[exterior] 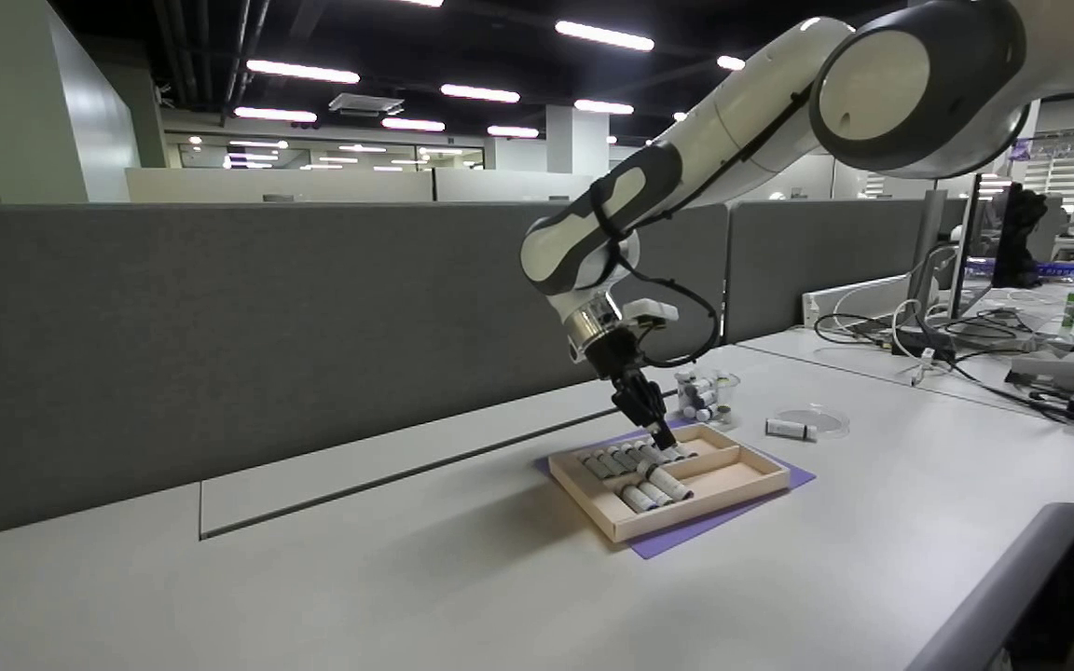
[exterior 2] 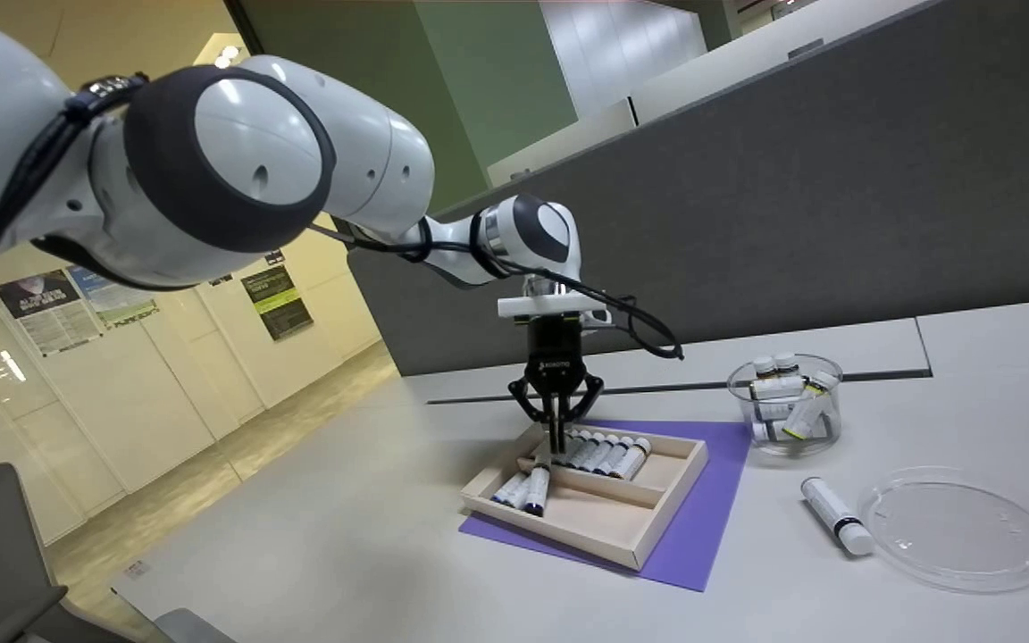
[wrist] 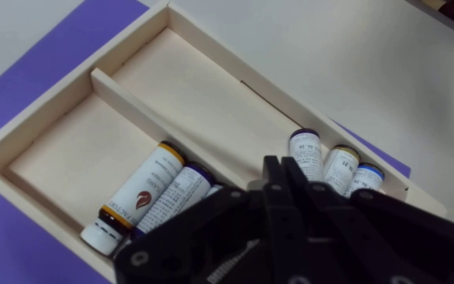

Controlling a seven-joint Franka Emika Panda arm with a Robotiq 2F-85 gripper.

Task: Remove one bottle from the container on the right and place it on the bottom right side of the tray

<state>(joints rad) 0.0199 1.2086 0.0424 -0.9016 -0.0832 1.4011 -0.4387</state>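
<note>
The tray (exterior: 707, 509) is a flat tan wooden box with a divider; it also shows in an exterior view (exterior 2: 559, 536) and the wrist view (wrist: 34, 215). A row of white-labelled bottles (exterior 2: 606, 454) lies in one compartment. Three more lie in the other, the innermost tilted (wrist: 305, 154). The container (exterior 2: 784, 438), clear and round, holds several bottles beside the tray; it also shows in an exterior view (exterior: 731, 382). My gripper (exterior 2: 557, 449) is over the tray near the divider. Its fingers (wrist: 278, 159) are nearly touching, with nothing seen between them. They hide part of the tilted bottle.
A purple sheet (exterior 2: 720, 500) lies under the tray. A single bottle (exterior 2: 834, 513) lies on the table beside a clear round lid (exterior 2: 961, 572). A grey partition (exterior: 313, 345) stands behind the table. Cables and a monitor (exterior: 964, 247) stand farther along.
</note>
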